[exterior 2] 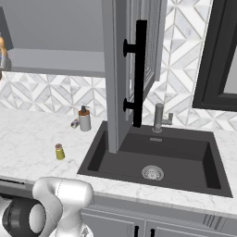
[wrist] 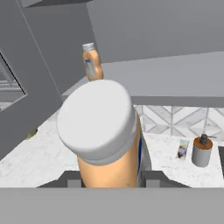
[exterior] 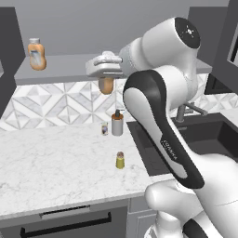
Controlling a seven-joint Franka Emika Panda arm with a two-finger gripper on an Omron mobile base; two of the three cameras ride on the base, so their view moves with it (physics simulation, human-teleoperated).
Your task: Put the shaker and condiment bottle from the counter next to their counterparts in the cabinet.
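Note:
My gripper is shut on the condiment bottle, a slim pale-orange bottle held in the air just below the front edge of the cabinet shelf. In the hand view its white cap looms large between my fingers. The counterpart bottle, deeper orange with a blue-grey label, stands at the shelf's left end. Well below my hand, the small olive-yellow shaker stands upright on the marble counter, also visible from the right base.
A grey pump dispenser and a tiny labelled jar stand by the backsplash. The dark sink with its faucet lies to the right. An open cabinet door with a black handle hangs over the sink's left edge.

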